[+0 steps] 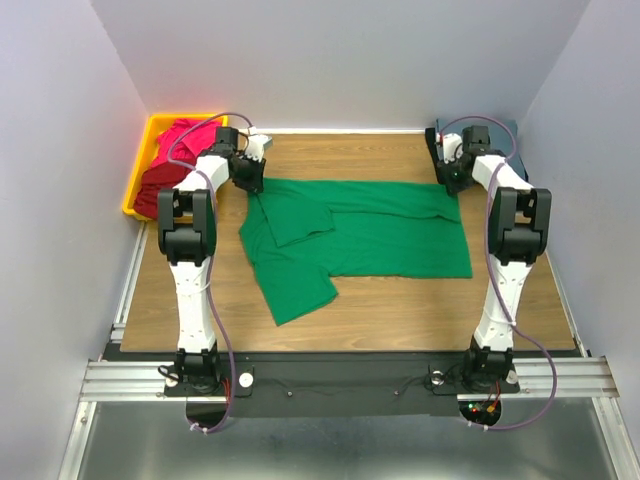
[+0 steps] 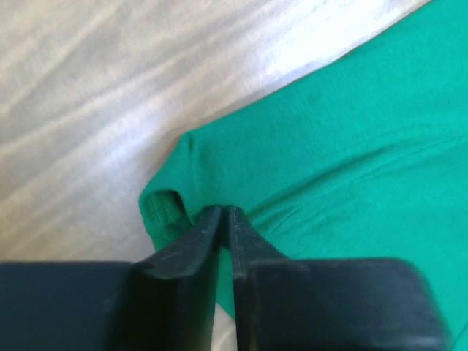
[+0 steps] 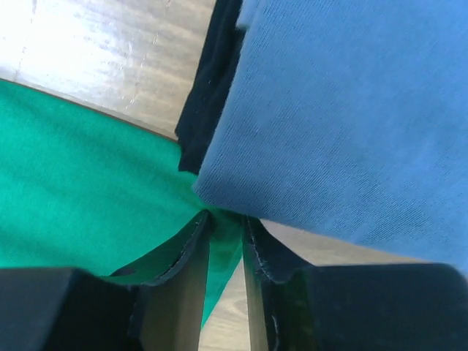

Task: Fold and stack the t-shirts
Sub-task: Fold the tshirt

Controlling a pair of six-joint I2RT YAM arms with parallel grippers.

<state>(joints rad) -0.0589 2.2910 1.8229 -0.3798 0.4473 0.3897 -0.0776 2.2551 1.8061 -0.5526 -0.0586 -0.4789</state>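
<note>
**Both arms pinching the green shirt's far corners**

At the far left, a yellow bin [image 1: 137,178] is sitting on the bench [image 1: 400,305]; it is holding the pink shirt [image 1: 187,135] and, nearer the camera, the red shirt [image 1: 152,188], both bunched up.

Just right of the bin, the left fingers [image 2: 212,228] are pressing down at the far left corner of the green shirt [image 1: 390,232]; in the left wrist view they are standing almost together, closing on a small fold of the green edge, with bare wood beyond.

The green shirt is lying flat across the middle of the bench; at its left end one sleeve is lying folded over the body, and another flap is pointing toward the near edge.

At the shirt's far right corner, the right fingers [image 3: 199,238] are gripping the green edge, a strip of green cloth showing between them.

Touching that corner, the blue shirt [image 3: 351,124] is lying over the black shirt [image 3: 210,91] at the bench's far right; only a narrow black edge is showing.
</note>
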